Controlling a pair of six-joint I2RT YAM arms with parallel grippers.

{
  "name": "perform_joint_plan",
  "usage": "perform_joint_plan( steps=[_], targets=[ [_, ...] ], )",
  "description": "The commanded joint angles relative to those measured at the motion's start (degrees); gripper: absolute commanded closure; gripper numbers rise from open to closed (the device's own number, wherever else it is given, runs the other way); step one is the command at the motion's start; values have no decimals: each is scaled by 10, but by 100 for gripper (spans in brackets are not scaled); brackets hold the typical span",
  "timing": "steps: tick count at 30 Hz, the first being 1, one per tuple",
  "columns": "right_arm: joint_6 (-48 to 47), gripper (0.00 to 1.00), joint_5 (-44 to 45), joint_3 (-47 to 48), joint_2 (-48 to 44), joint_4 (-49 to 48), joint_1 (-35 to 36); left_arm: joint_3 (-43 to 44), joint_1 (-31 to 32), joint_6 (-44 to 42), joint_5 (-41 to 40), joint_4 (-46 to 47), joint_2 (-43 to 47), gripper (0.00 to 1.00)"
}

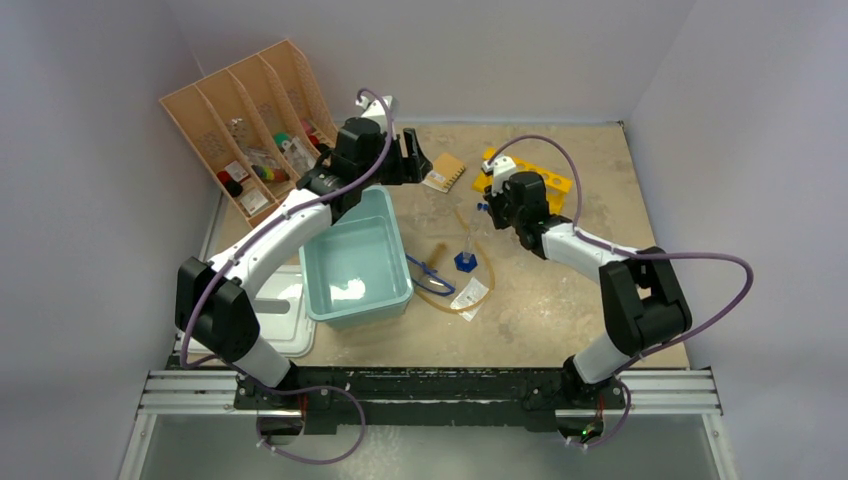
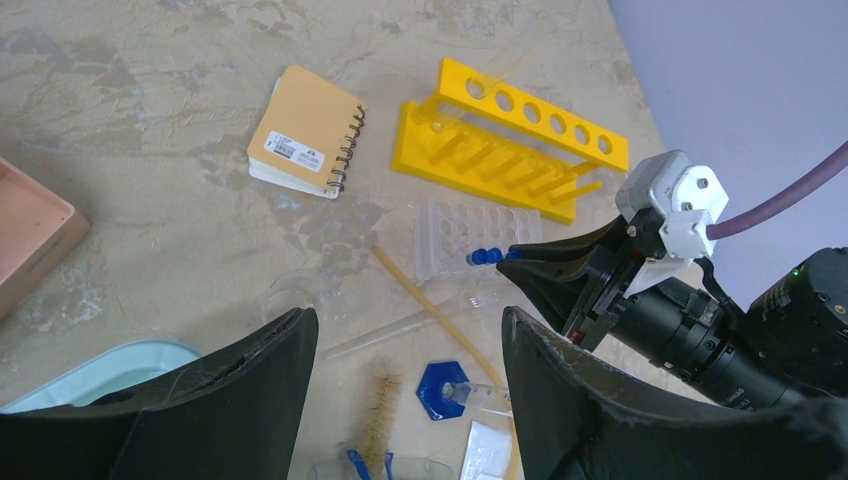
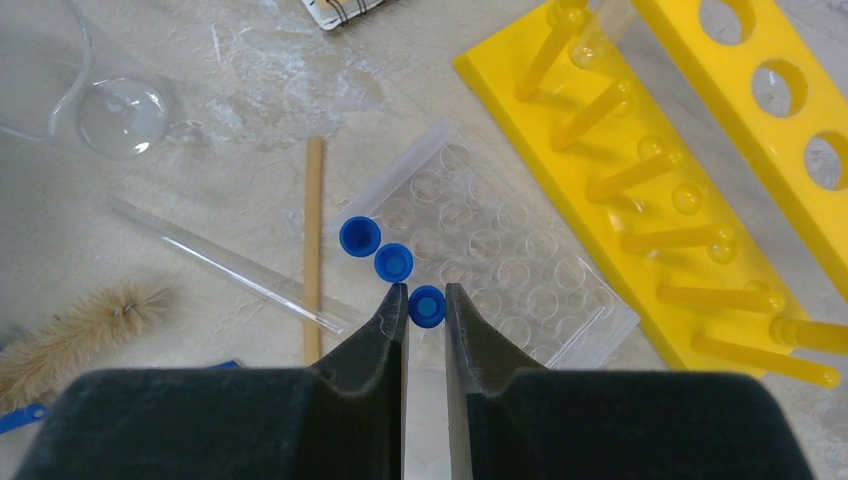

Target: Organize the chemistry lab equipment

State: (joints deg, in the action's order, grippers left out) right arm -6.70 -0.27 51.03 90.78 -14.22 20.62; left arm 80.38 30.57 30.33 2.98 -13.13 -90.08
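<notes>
Right hand (image 3: 426,293) pinches blue-capped tube (image 3: 427,307) — notebook label (image 2: 295,152) (barcode) unreadable.

Top camera sat high behind the arm bases, looking down over the whole table (image 1: 540,320). Left wrist camera looked forward past the left claw (image 2: 405,318), from farther off. Right wrist camera pressed in close behind the right claw (image 3: 425,292). Both wrist views caught the yellow rack (image 2: 470,155) and the blue-capped tube (image 3: 427,306) at the right claw's tips.
</notes>
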Motion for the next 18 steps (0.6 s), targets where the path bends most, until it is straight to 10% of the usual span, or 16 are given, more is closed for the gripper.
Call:
perform_joint_plan(
  steps=[1,18],
  targets=[
    [-4,93,19,-10,-1,-57,2,16,-7,-11,9,11,6,33],
    [43,76,33,-36,-22,-59,2,24,-7,-6,19,11,2,33]
  ],
)
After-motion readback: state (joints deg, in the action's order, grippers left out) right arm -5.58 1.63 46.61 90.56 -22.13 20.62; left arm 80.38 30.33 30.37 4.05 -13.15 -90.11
